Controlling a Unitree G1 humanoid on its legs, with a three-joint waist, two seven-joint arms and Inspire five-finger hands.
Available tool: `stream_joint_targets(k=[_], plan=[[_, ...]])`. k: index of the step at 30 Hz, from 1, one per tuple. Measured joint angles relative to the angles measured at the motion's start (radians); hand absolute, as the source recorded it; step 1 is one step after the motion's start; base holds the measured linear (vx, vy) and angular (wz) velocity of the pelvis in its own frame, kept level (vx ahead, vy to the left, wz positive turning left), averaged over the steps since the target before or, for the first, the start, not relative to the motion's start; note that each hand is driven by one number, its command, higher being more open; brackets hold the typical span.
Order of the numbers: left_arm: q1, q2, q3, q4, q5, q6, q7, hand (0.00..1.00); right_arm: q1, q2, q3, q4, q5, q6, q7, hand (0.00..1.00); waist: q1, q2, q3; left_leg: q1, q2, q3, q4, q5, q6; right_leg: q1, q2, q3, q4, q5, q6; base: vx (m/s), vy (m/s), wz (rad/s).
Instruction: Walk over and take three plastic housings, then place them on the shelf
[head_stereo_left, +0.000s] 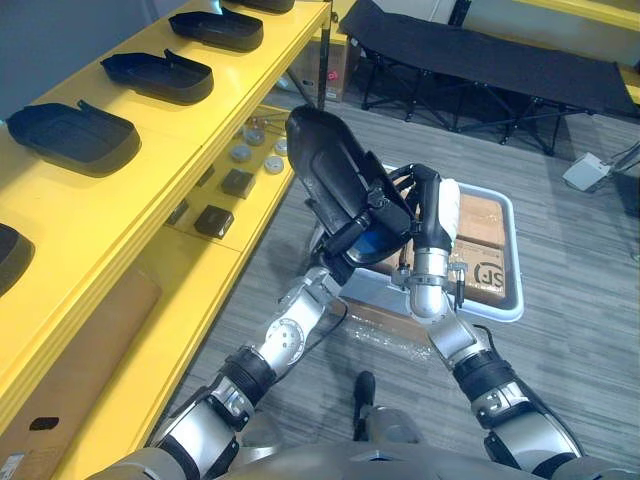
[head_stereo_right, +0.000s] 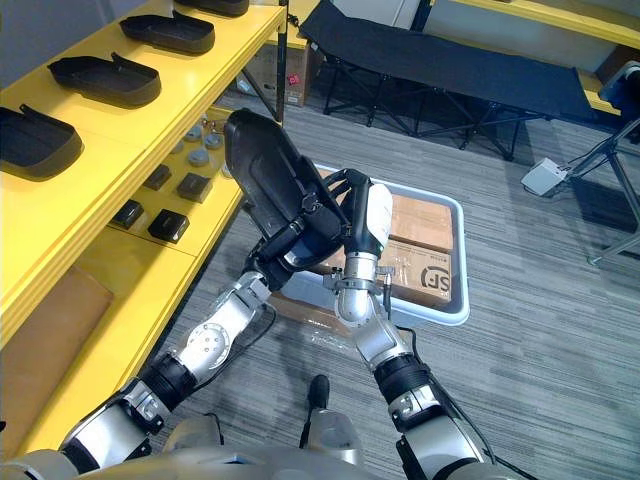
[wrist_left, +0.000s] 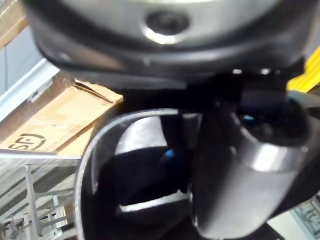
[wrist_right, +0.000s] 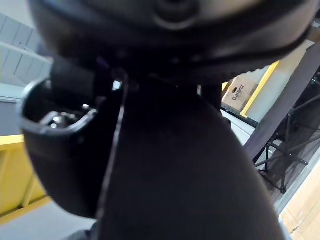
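With the left hand (head_stereo_left: 360, 225) and right hand (head_stereo_left: 432, 205) both curled round the black housing (head_stereo_left: 322, 160), tilted above the tote (head_stereo_left: 515, 270), keep the left grip firm, let the right hand release, swing left and level it before lowering onto bare shelf (head_stereo_left: 180, 135) beside the parked housings (head_stereo_left: 160, 75)

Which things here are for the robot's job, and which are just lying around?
For the job: black housing held by left hand and right hand; housings on the yellow shelf.
Just lying about: cardboard boxes, grey tray, folding cot, small parts.
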Motion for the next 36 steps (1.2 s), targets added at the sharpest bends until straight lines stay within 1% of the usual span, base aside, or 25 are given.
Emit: stream_joint_targets(k=[2,5,7,8,10,11,12,13,15,18,20,21,23,24,25,26,28,30,32,33,34,35,36], plan=[[0.015,-0.016,0.0,0.0,0.01,-0.021,0.011,0.0,0.017,0.006,0.012,-0.001,0.014,-0.017,-0.002,1.0,0.001,-0.003,-0.003,0.002,0.0,0.0,-0.005,0.0,0.0,0.001,0.0,-0.004,0.0,-0.002,0.0,0.03,-0.001,0.05],[0.021,-0.02,0.003,0.0,0.141,-0.037,0.068,0.0,0.05,0.019,0.029,0.0,0.044,-0.022,-0.017,1.0,0.003,-0.007,-0.012,0.013,0.0,-0.001,-0.019,0.006,0.0,0.006,0.0,-0.005,0.0,0.001,0.004,0.04,-0.001,0.0],[0.027,-0.021,0.016,-0.012,0.305,-0.038,0.125,0.0,0.078,0.028,0.03,0.0,0.071,-0.029,-0.023,1.0,0.005,-0.009,-0.028,0.024,-0.002,0.001,-0.032,0.007,0.001,0.01,0.0,-0.005,0.0,-0.001,0.006,0.04,0.011,-0.02],[0.032,-0.021,0.024,-0.024,0.345,-0.037,0.136,0.0,0.082,0.032,0.032,-0.001,0.072,-0.031,-0.023,1.0,0.004,-0.01,-0.03,0.026,-0.002,0.002,-0.034,0.007,0.001,0.01,0.0,-0.005,0.0,-0.001,0.006,0.03,0.013,-0.04],[0.053,-0.021,0.045,-0.085,0.526,-0.032,0.196,0.0,0.1,0.043,0.031,-0.028,0.103,-0.055,-0.023,1.0,0.005,-0.011,-0.031,0.033,-0.004,0.005,-0.041,0.008,0.003,0.012,-0.001,-0.004,0.0,-0.002,0.006,0.01,0.013,-0.04],[0.06,-0.021,0.053,-0.106,0.576,-0.026,0.206,0.0,0.108,0.043,0.028,-0.041,0.109,-0.059,-0.021,1.0,0.006,-0.011,-0.031,0.035,-0.005,0.005,-0.045,0.01,0.003,0.013,-0.001,-0.004,0.0,-0.003,0.006,0.0,0.0,0.0],[0.082,-0.02,0.077,-0.159,0.678,-0.008,0.219,0.0,0.122,0.043,0.027,-0.067,0.12,-0.073,-0.014,1.0,0.006,-0.011,-0.032,0.038,-0.005,0.005,-0.048,0.011,0.003,0.013,-0.001,-0.004,0.0,-0.004,0.007,0.0,0.0,0.0],[0.092,-0.02,0.089,-0.187,0.718,-0.002,0.222,0.0,0.131,0.043,0.027,-0.084,0.13,-0.079,-0.01,1.0,0.006,-0.011,-0.032,0.038,-0.005,0.005,-0.048,0.011,0.003,0.013,-0.001,-0.005,0.0,-0.004,0.006,0.0,0.0,0.0],[0.119,-0.019,0.132,-0.296,0.871,0.025,0.229,0.0,0.175,0.044,0.029,-0.131,0.164,-0.111,0.033,1.0,0.01,-0.01,-0.034,0.041,-0.005,0.005,-0.049,0.011,0.003,0.015,0.0,-0.005,0.0,-0.007,0.004,0.0,0.0,0.0],[0.174,-0.017,0.172,-0.39,1.026,0.029,0.223,0.0,0.234,0.045,0.032,-0.172,0.24,-0.123,0.108,1.0,0.019,0.001,-0.057,0.047,-0.005,0.008,-0.053,0.009,0.004,0.011,0.0,-0.006,0.0,-0.02,-0.004,0.0,0.0,0.0],[0.213,-0.017,0.186,-0.424,1.093,0.028,0.22,0.0,0.264,0.046,0.039,-0.197,0.277,-0.123,0.149,1.0,0.025,0.008,-0.072,0.047,-0.005,0.01,-0.058,0.004,0.011,0.009,0.0,-0.009,0.0,-0.025,-0.002,0.0,0.002,-0.02],[0.246,-0.017,0.197,-0.442,1.147,0.027,0.22,0.0,0.275,0.047,0.05,-0.212,0.305,-0.127,0.178,1.0,0.025,0.013,-0.08,0.047,-0.005,0.01,-0.061,0.003,0.011,0.008,0.0,-0.012,0.0,-0.026,-0.003,0.0,0.0,0.0],[0.283,-0.017,0.203,-0.452,1.205,0.028,0.225,0.0,0.294,0.049,0.051,-0.235,0.316,-0.135,0.216,1.0,0.025,0.019,-0.084,0.047,-0.005,0.009,-0.063,0.0,0.01,0.008,0.0,-0.016,0.0,-0.028,-0.004,0.0,0.0,0.0],[0.32,-0.015,0.21,-0.453,1.264,0.03,0.24,0.0,0.308,0.048,0.057,-0.26,0.366,-0.147,0.266,1.0,0.026,0.024,-0.088,0.047,-0.005,0.007,-0.063,-0.005,0.009,0.007,0.001,-0.016,0.0,-0.028,-0.005,0.0,0.0,0.0],[0.34,-0.014,0.217,-0.453,1.29,0.03,0.249,0.0,0.312,0.047,0.062,-0.27,0.397,-0.148,0.299,1.0,0.026,0.027,-0.09,0.047,-0.005,0.007,-0.063,-0.007,0.009,0.007,0.001,-0.016,0.0,-0.028,-0.005,0.0,0.0,0.0],[0.353,-0.013,0.219,-0.455,1.297,0.03,0.252,0.0,0.314,0.044,0.064,-0.271,0.415,-0.148,0.326,1.0,0.026,0.027,-0.09,0.047,-0.005,0.008,-0.063,-0.008,0.009,0.007,0.001,-0.016,0.0,-0.028,-0.005,0.04,0.023,-0.01],[0.39,-0.008,0.221,-0.476,1.347,0.031,0.262,0.0,0.351,0.022,0.069,-0.274,0.492,-0.148,0.447,1.0,0.032,0.027,-0.091,0.047,-0.005,0.008,-0.062,-0.011,0.007,0.007,0.002,-0.016,0.0,-0.031,-0.006,0.04,0.028,-0.01],[0.422,0.001,0.237,-0.493,1.378,0.031,0.28,0.0,0.379,0.003,0.073,-0.296,0.537,-0.144,0.523,1.0,0.032,0.028,-0.092,0.046,-0.005,0.01,-0.06,-0.013,0.007,0.005,0.002,-0.015,0.0,-0.032,-0.005,0.04,0.029,-0.03],[0.445,0.002,0.262,-0.501,1.379,0.033,0.304,0.0,0.411,-0.02,0.074,-0.337,0.61,-0.142,0.605,1.0,0.031,0.028,-0.092,0.046,-0.005,0.012,-0.052,-0.019,0.011,0.006,0.003,-0.014,0.0,-0.027,0.003,0.04,0.031,-0.06],[0.459,0.002,0.287,-0.501,1.379,0.043,0.328,0.0,0.435,-0.032,0.07,-0.378,0.719,-0.141,0.685,1.0,0.032,0.029,-0.093,0.043,-0.005,0.012,-0.046,-0.025,0.014,0.005,0.003,-0.012,0.0,-0.026,0.004,0.03,0.024,-0.08],[0.469,0.002,0.304,-0.501,1.378,0.051,0.342,0.0,0.447,-0.034,0.062,-0.397,0.782,-0.136,0.739,1.0,0.031,0.03,-0.094,0.042,-0.005,0.013,-0.045,-0.027,0.015,0.007,0.003,-0.011,0.0,-0.025,0.005,0.04,0.031,-0.11],[0.491,0.002,0.342,-0.5,1.378,0.062,0.369,0.0,0.474,-0.035,0.044,-0.432,0.885,-0.128,0.838,1.0,0.028,0.029,-0.096,0.042,-0.005,0.018,-0.044,-0.03,0.018,0.005,0.003,-0.009,0.0,-0.022,0.009,0.04,0.029,-0.12],[0.513,0.001,0.381,-0.5,1.377,0.073,0.395,0.0,0.503,-0.037,0.015,-0.459,0.988,-0.096,0.953,1.0,0.027,0.029,-0.097,0.041,-0.005,0.02,-0.041,-0.033,0.02,0.005,0.003,-0.008,0.003,-0.021,0.01,0.03,0.028,-0.11]])
